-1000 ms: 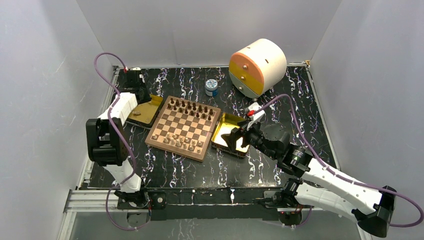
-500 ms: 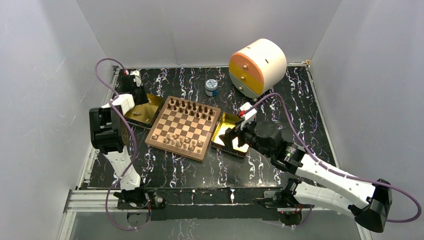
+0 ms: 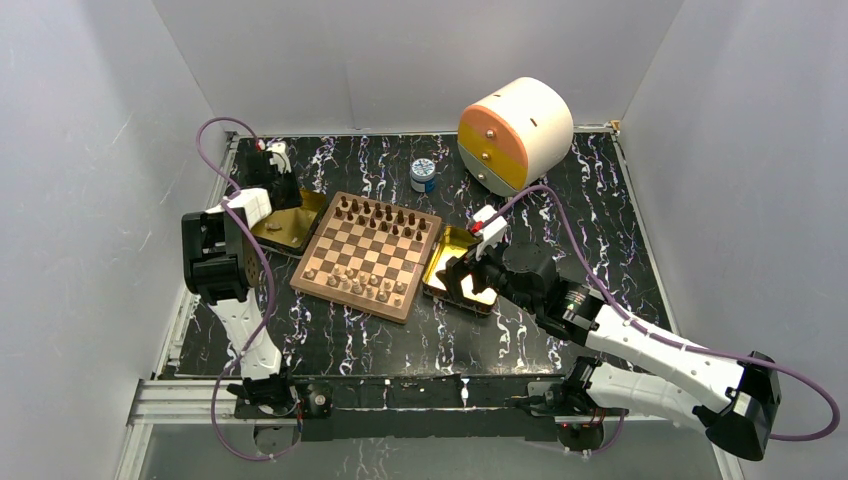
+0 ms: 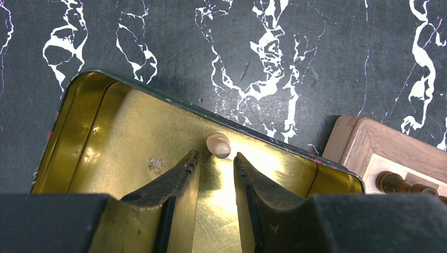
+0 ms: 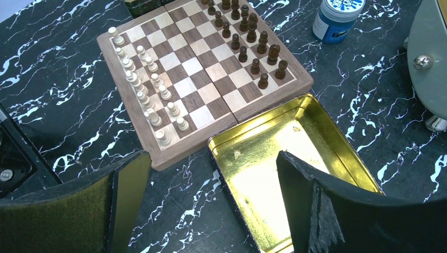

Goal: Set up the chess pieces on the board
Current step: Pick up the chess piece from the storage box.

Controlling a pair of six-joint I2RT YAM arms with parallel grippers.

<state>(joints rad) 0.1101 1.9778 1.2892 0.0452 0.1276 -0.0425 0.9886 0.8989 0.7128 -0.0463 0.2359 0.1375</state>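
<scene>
The board (image 3: 368,255) lies mid-table, with dark chess pieces (image 3: 385,215) along its far rows and pale ones (image 3: 355,282) along its near rows. One pale pawn (image 4: 219,145) lies on its side in the left gold tray (image 4: 132,142). My left gripper (image 4: 215,156) is open low over that tray, its fingertips (image 4: 191,158) just short of the pawn on either side and not holding it. My right gripper (image 5: 211,155) stands wide open above the near corner of the right gold tray (image 5: 295,158), which holds nothing. The board's corner (image 4: 379,153) shows at the right of the left wrist view.
A white and orange drum-shaped drawer box (image 3: 515,133) stands at the back right, a small blue-lidded jar (image 3: 423,175) beside it behind the board. The left tray (image 3: 290,230) and the right tray (image 3: 455,262) flank the board. Grey walls close in three sides.
The left arm's elbow has drawn back and its jaws have opened a little wider over the left tray. The right arm has shifted slightly left over the right tray, still wide open.
</scene>
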